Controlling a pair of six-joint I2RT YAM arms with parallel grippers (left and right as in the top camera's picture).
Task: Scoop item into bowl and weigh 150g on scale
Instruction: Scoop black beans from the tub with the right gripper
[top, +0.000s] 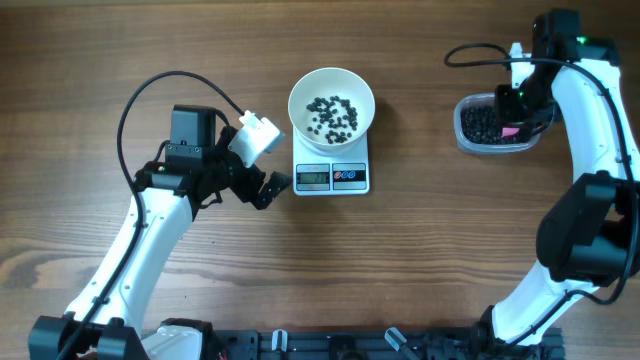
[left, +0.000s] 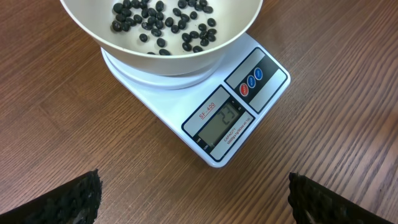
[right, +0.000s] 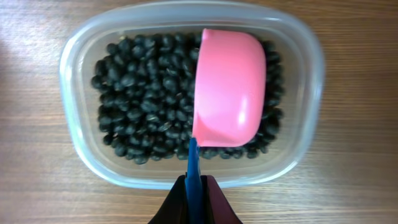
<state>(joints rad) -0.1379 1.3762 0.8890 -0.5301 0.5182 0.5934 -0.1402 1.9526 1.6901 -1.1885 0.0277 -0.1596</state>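
Observation:
A white bowl (top: 331, 100) holding a thin scatter of black beans (top: 331, 115) stands on the white scale (top: 332, 176); its display (left: 222, 129) is lit. My left gripper (top: 272, 185) hovers open just left of the scale, with nothing between its fingertips (left: 74, 199). A clear plastic tub (top: 494, 124) at the right is full of black beans (right: 140, 102). My right gripper (right: 194, 196) is shut on the blue handle (right: 193, 168) of a pink scoop (right: 227, 87), which is turned on its side over the beans in the tub.
Bare wooden tabletop (top: 400, 260) surrounds the scale and tub. A black cable (top: 480, 55) loops behind the tub, and another curves over the left arm (top: 150, 235). The arm bases line the front edge.

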